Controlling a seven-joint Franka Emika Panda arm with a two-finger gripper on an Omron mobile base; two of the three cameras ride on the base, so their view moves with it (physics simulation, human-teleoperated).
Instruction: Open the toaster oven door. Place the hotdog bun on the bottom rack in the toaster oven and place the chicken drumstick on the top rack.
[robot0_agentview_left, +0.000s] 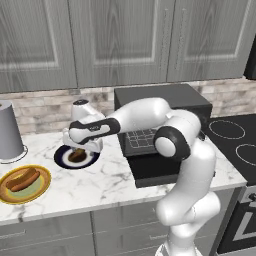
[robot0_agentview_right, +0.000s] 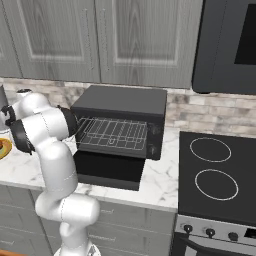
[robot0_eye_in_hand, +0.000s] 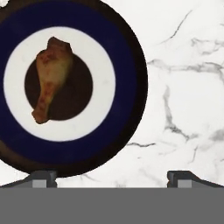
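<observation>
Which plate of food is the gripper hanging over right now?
The dark blue-and-white plate holding the chicken drumstick, not the yellow plate with the hotdog bun.

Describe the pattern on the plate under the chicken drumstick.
Concentric rings: dark centre, white band, navy rim; clearest in the hand view.

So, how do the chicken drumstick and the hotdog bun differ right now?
The chicken drumstick lies on a dark blue and white plate; the hotdog bun lies on a yellow plate. The drumstick is shorter and darker, the bun longer and tan. Both rest on the counter, outside the toaster oven.
</observation>
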